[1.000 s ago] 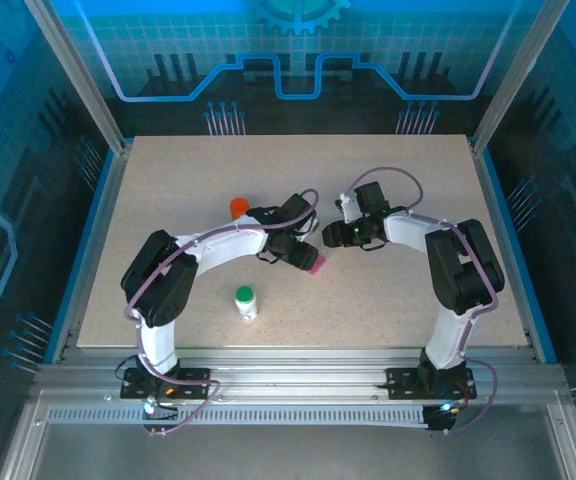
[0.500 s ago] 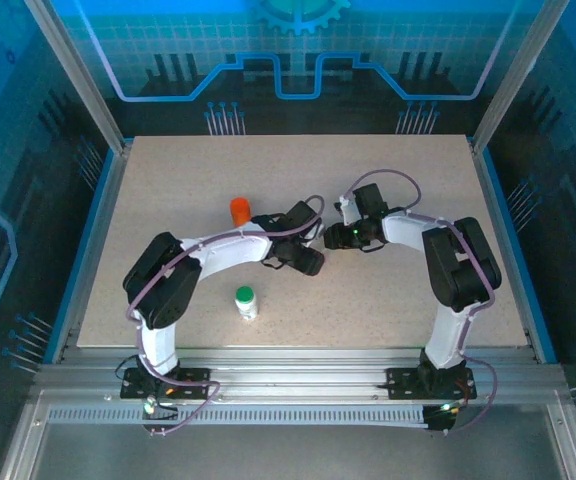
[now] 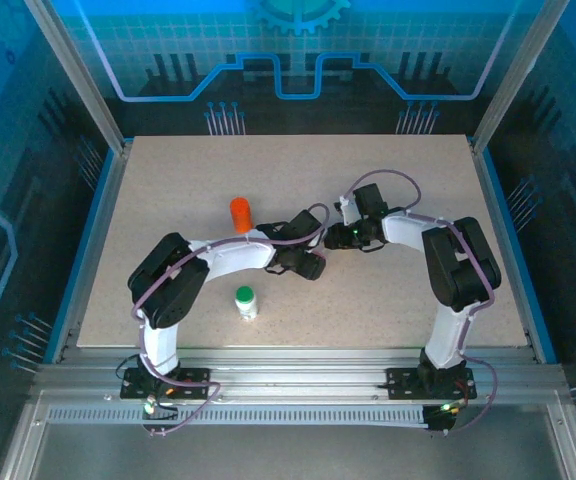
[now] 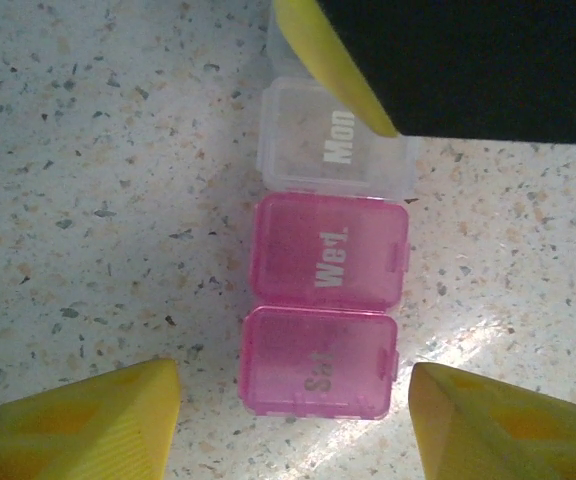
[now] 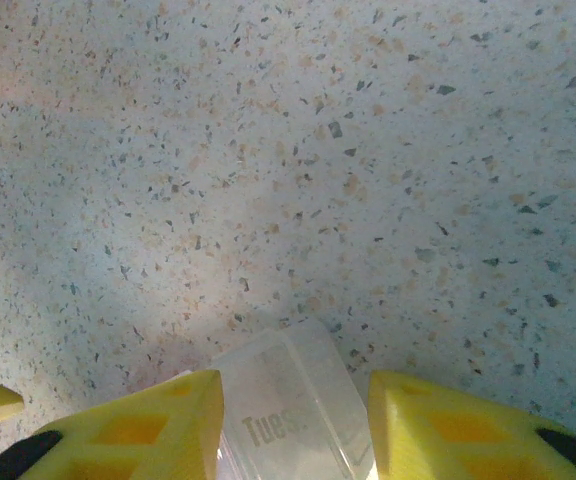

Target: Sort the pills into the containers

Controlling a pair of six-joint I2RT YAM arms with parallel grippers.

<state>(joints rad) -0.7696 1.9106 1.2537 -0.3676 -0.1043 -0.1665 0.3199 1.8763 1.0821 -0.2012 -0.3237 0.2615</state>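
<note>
Since the right gripper has its pads pressed against both sides of the clear compartment marked Tues, we judge the step in hand to be securing the pill organiser at its other end. The left gripper hangs over the pink Sat cell with its jaws apart, one finger on either side and neither touching. We would lower it centred and level, then close gently, so the strip does not twist against the right grip.

Room is tight. A right finger already overlaps the Mon cell, and the wrists sit close together mid-table. The orange bottle stands to the far left of them. The white bottle with the green cap stands to the near left, well apart. We cannot tell whether the cells hold pills.
</note>
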